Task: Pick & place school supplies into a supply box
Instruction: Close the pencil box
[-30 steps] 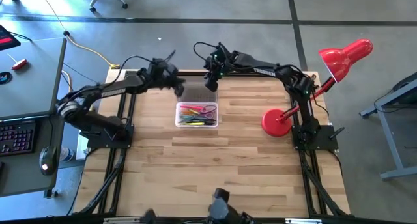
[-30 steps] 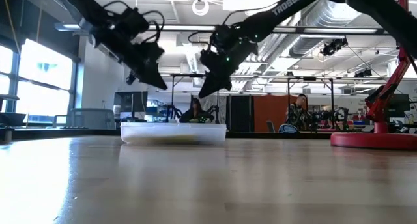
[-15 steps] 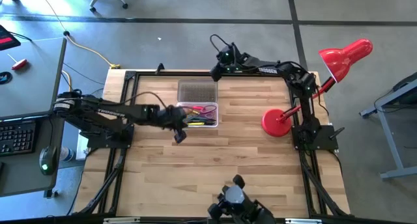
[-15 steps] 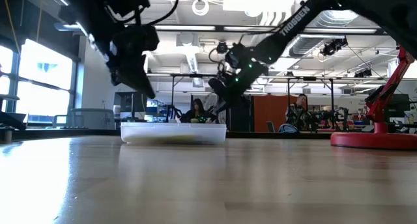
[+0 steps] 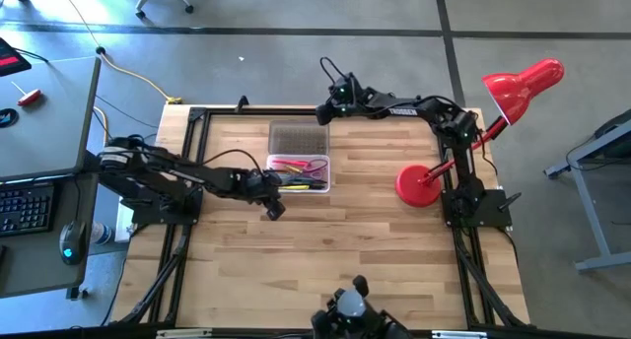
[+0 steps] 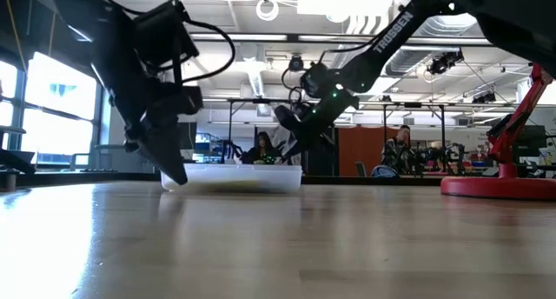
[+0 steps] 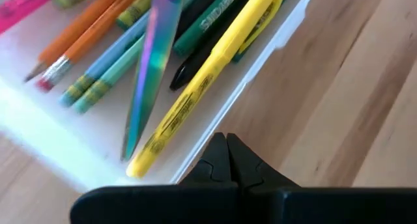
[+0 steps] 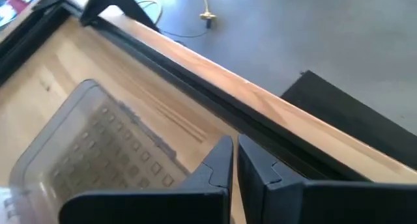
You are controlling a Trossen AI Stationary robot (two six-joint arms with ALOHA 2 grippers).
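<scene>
Two dark, jointed arms with looping black cables, white TROSSEN lettering on the right arm (image 6: 393,31).

Bright even light; low view backlit, arms silhouetted; wrist foregrounds blurred.

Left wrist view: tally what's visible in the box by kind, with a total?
Orange pencils: 2
Teal pencils: 2
Yellow highlighter: 1
Green marker: 1
Black pen: 1
Pink marker: 1
Scissors: 1
Green pencils: 2
Total: 11 clearly visible; more may be cut off.

Robotics lab; ceiling ducts (image 6: 408,25), test rigs (image 6: 434,147)
</scene>
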